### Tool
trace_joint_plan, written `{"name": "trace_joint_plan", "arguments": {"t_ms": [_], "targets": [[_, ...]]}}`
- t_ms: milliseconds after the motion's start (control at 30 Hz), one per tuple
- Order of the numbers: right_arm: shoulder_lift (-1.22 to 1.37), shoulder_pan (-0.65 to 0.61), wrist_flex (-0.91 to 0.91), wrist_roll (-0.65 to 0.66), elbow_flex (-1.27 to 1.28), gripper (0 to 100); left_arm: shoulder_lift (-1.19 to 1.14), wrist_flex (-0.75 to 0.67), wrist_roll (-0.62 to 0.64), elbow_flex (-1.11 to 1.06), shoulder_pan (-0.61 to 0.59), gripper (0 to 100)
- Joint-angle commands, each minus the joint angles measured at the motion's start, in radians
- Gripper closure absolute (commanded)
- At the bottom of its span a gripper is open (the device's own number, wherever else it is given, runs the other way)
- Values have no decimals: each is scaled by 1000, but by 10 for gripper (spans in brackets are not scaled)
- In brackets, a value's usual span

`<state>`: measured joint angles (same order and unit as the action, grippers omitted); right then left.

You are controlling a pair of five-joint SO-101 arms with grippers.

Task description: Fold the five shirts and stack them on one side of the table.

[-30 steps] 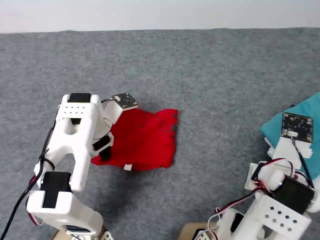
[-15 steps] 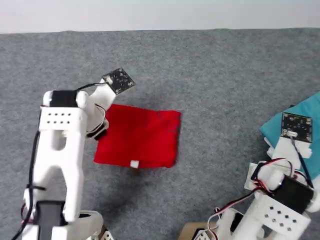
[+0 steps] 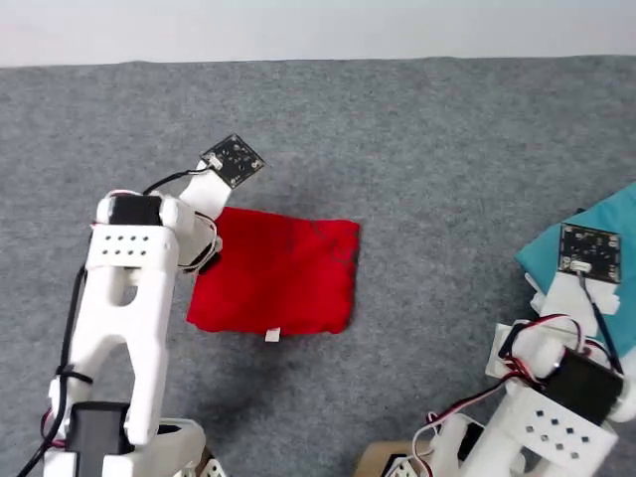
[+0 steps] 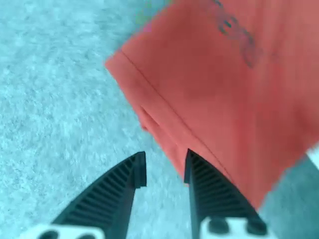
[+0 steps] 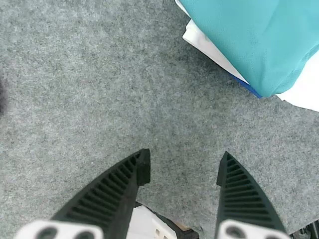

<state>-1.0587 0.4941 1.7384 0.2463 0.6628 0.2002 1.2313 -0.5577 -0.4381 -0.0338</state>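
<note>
Fold looks done: red shirt [image 3: 273, 276] went from bunched to a flat rectangle mid-counter [image 3: 417, 129]. Left end effector [image 4: 164, 162] let go and sits slightly parted and empty at its edge. Right end effector [image 5: 184, 167] is partly open and empty beside the pile. Count: one red shirt, one teal shirt [image 5: 249, 35] on top, white and blue edges underneath.

High view looks down over the table [image 3: 447, 149]; wrist views face it closely; high and left wrist share the red shirt [image 3: 283, 273].

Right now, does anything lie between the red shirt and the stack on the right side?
Nothing visible does. Bare grey table separates the red shirt from the teal-topped stack; the right gripper hovers open beside that stack.
</note>
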Motion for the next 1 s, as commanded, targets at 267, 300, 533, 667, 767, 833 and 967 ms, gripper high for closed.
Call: {"name": "trace_joint_plan", "arguments": {"t_ms": [267, 300, 533, 667, 767, 833, 967], "targets": [[-8, 5, -8, 8, -8, 767, 43, -390, 118, -213, 101, 997], [-8, 5, -8, 8, -8, 767, 41, -404, 118, -222, 101, 997], [-8, 5, -8, 8, -8, 767, -117, -451, 118, -203, 92, 997], [-8, 5, -8, 8, -8, 767, -222, -450, 118, -120, 63, 997], [-5, 5, -8, 9, -8, 767, -282, -419, 118, -45, 32, 997], [-5, 5, -8, 9, -8, 767, -316, -393, 118, 7, 14, 997], [-1, 5, -8, 9, -6, 767, -359, -342, 118, 111, -11, 997]]}}
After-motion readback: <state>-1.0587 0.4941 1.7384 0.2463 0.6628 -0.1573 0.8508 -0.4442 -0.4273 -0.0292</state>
